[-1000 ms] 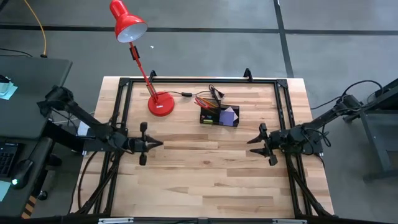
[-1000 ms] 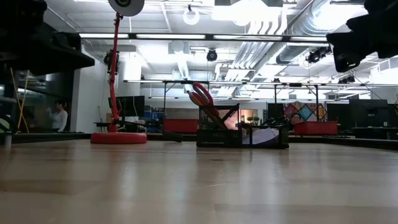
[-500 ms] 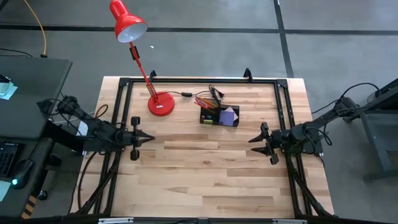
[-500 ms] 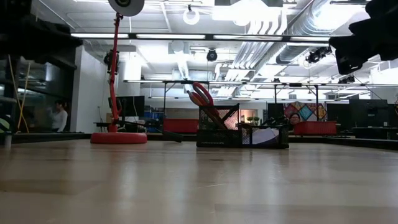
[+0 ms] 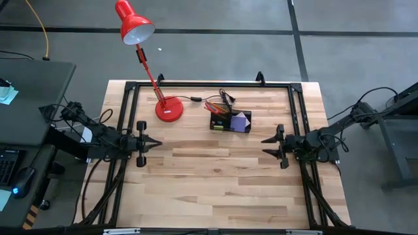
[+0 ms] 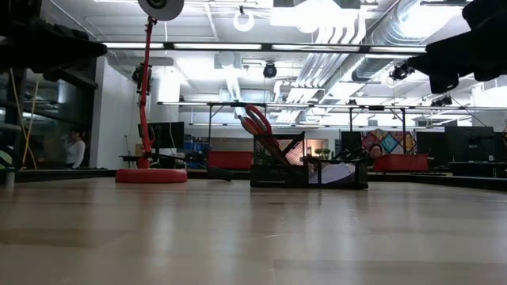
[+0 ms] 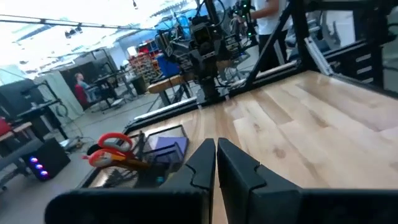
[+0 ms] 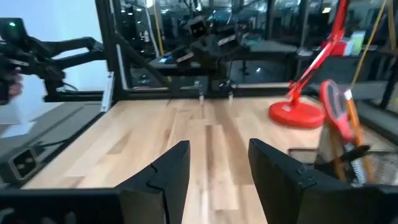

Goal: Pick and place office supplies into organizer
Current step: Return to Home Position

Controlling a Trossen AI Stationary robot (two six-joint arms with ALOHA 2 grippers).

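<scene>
Both arms are hanging over the table, and the supplies are sitting in the organizer beside the lamp.

The table [image 5: 215, 189] is carrying a red lamp [image 5: 168, 109], and everything else is lying around it. The left gripper [image 5: 159, 143] is hovering near the lamp's base, on the side toward the table's front, its fingers [image 7: 202, 165] pressing together on nothing. The right gripper [image 5: 264, 147] is hanging well apart from the lamp, past the organizer, with its fingers [image 8: 171, 171] partly open and holding nothing. The organizer [image 6: 273, 170] is standing just beside the lamp's base, on the right arm's side. Inside it, the scissors [image 6: 253, 123] are leaning up out of the compartment nearer the lamp, among the pencils [image 5: 215, 107], and the purple pad [image 5: 240, 121] is lying in the compartment farther from it.
</scene>
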